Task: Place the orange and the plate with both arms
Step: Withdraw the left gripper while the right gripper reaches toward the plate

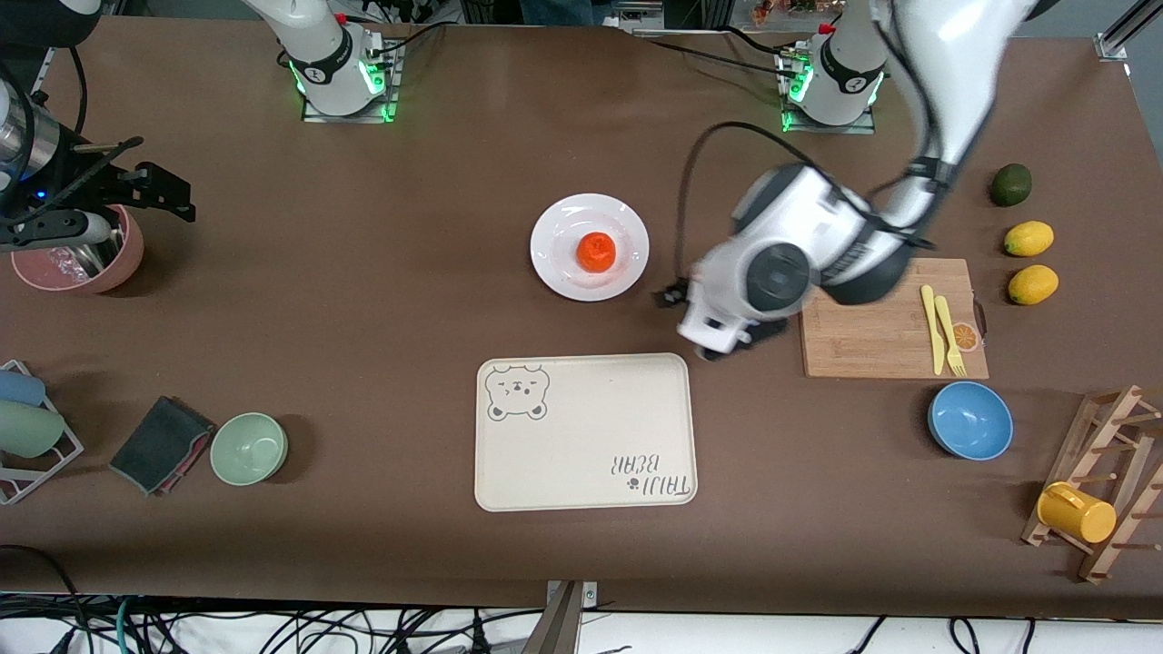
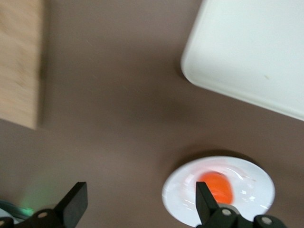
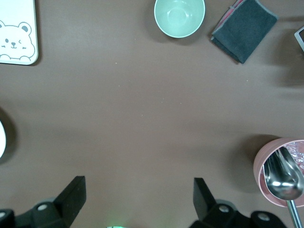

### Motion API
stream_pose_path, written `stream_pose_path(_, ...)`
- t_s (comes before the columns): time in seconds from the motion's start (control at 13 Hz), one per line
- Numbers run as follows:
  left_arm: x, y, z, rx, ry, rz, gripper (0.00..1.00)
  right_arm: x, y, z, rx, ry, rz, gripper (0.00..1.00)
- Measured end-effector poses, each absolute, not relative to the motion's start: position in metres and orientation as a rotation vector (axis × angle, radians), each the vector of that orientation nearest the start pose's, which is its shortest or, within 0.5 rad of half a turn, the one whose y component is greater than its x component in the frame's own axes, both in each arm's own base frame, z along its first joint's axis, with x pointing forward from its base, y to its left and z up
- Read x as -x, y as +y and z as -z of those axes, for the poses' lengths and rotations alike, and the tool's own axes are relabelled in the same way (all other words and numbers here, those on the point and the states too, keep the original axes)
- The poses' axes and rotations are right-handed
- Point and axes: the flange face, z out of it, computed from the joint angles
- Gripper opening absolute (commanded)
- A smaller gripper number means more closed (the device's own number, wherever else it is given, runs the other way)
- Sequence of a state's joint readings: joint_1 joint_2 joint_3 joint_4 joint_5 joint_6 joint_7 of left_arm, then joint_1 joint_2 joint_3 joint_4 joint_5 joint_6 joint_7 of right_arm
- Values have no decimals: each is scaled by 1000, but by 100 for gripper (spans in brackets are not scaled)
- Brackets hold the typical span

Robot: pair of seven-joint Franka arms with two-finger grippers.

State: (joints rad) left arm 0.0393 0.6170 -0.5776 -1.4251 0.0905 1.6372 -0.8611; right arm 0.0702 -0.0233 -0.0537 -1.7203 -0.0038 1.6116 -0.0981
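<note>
On the plate mid-surface, at twelve o'clock from the bear tray: the orange. Over bare surface beside it, left claw spread, empty. Above the pink bowl, right claw spread, waiting.

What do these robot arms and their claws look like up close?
Both arms are glossy white with dark grey joints and black cables along them. Their bases glow green. The left gripper and the right gripper each end in two black wedge-shaped fingers fixed with small silver screws.
</note>
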Motion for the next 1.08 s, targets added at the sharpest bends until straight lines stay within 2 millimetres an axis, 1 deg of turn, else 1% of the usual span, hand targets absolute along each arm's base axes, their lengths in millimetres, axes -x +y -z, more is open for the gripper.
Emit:
stream_pose_path(0.08,-629,-228,-363,3021,-439,-559,100,-545,8,-570,3133,-181,-134,100)
stream_pose_path(0.15,-644,-186,-364,3010,-377,-513,100,-545,8,-570,3133,-181,-134,100)
stream_pose_path(0.23,-654,-149,-363,3004,-337,-494,100,-545,8,-570,3133,-181,-134,100)
stream_pose_path(0.38,-666,-91,-360,3031,-288,-497,100,-545,8,-570,3133,-181,-134,100)
stream_pose_path(0.54,-680,-32,-370,3108,-261,-441,100,-545,8,-570,3133,-180,-134,100)
stream_pose_path(0.62,-685,-6,-378,3148,-262,-412,100,-545,8,-570,3133,-180,-134,100)
stream_pose_path(0.69,-688,14,-388,3167,-275,-380,100,-545,8,-570,3133,-181,-134,100)
stream_pose_path(0.77,-690,29,-401,3174,-300,-341,100,-545,8,-571,3133,-181,-134,100)
stream_pose_path(0.92,-687,55,-432,3174,-352,-260,100,-545,8,-571,3133,-180,-135,100)
stream_pose_path(1.0,-683,64,-448,3174,-339,-229,100,-545,8,-571,3133,-180,-135,100)
stream_pose_path(1.08,-678,68,-460,3170,-317,-227,100,-545,8,-571,3133,-180,-135,100)
